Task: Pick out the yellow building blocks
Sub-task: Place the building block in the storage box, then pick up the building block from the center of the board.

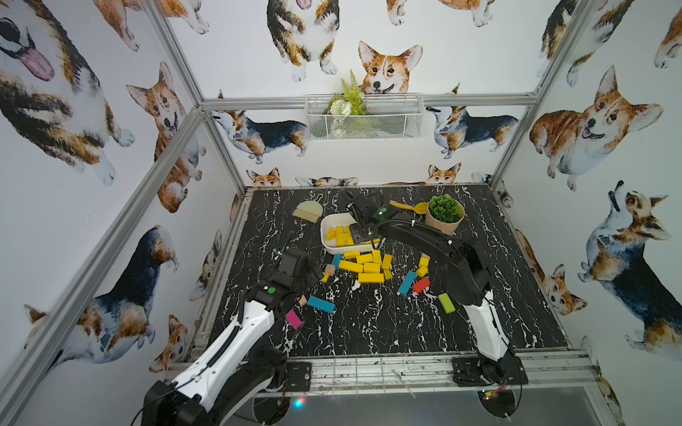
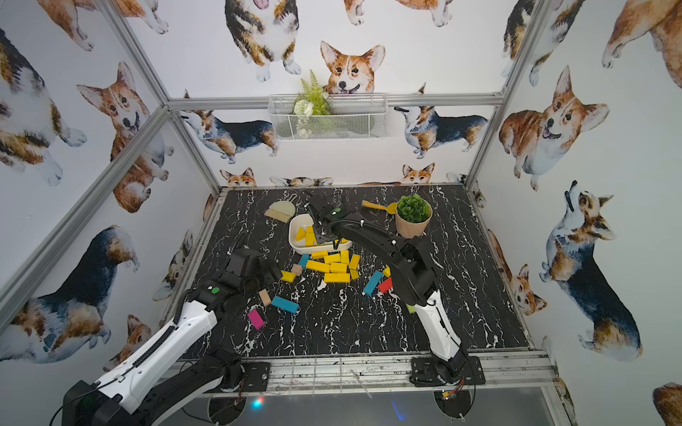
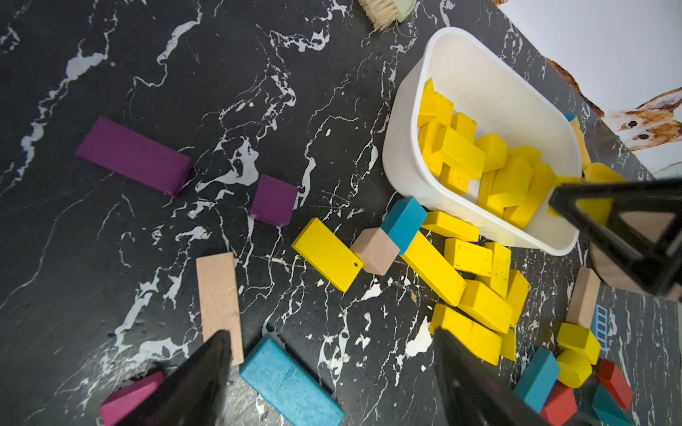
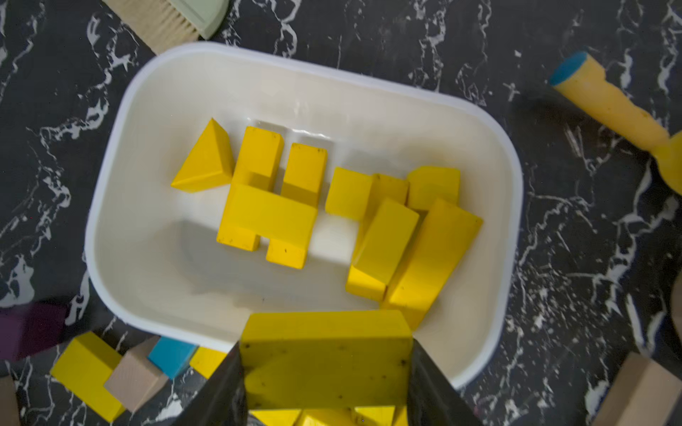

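Yellow wooden bar [image 4: 326, 369] sat clamped in right gripper [image 4: 325, 345] above white plastic tub [image 4: 121, 221] | yellow building blocks [image 1: 363, 266] lay inside and just beside tub | left gripper [image 3: 330, 333] hung wide open, empty

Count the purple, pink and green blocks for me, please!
Purple blocks: 2
Pink block: 1
Green block: 1
Total: 4

Both top views: high at the near side, looking down on the whole counter [image 1: 369, 332]; wrist views: close above, sharing the tub [image 4: 155, 265].
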Motion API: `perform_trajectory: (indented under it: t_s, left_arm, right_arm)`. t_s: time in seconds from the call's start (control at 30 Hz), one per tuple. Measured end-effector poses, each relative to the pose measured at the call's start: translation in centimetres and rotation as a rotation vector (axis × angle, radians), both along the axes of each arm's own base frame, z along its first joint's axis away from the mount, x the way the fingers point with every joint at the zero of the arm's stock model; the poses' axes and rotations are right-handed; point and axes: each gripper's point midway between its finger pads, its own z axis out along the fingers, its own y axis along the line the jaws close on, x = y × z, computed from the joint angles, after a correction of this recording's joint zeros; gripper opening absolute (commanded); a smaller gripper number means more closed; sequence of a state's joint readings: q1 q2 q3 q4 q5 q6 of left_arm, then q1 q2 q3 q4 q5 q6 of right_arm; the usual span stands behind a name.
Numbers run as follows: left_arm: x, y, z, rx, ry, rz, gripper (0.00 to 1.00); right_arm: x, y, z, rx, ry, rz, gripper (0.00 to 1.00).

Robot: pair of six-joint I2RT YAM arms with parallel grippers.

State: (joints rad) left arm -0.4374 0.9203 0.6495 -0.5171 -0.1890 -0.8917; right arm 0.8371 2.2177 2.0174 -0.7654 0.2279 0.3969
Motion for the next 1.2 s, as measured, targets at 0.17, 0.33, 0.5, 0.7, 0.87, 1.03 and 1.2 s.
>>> perform_trajectory:
  t_s: [0.17, 0.33, 0.5, 0.7, 0.87, 1.03, 1.2]
  left_arm:
    - [-0.7, 0.4, -0.3, 0.002, 0.007, 0.011, 0.87]
    - [-0.9, 0.5, -0.5, 0.005, 0.015, 0.014, 0.87]
    - [-0.9, 0.5, -0.7, 0.007, 0.023, 0.014, 0.86]
    - [-0.2, -0.1, -0.4, -0.011, 0.036, 0.015, 0.86]
    - [1.0, -0.9, -0.8, -0.004, 0.09, 0.015, 0.84]
    - [2.6, -1.9, -2.0, 0.007, 0.175, 0.031, 0.78]
    - [4.3, -2.5, -3.0, 0.022, 0.233, 0.068, 0.69]
  right_arm:
    - [1.9, 2.1, -1.8, 0.015, 0.019, 0.007, 0.49]
    - [2.3, 3.3, -3.7, 0.032, 0.064, 0.017, 0.56]
    - [1.8, 3.6, -5.1, 0.035, 0.111, 0.013, 0.75]
    - [1.4, 3.7, -3.3, 0.064, 0.112, 0.027, 0.81]
    - [0.0, 2.6, 3.4, 0.137, 0.054, 0.05, 0.8]
    - [-3.8, -1.2, 8.3, 0.207, -0.017, 0.078, 0.78]
    - [-8.9, -6.4, 6.8, 0.213, -0.009, 0.059, 0.76]
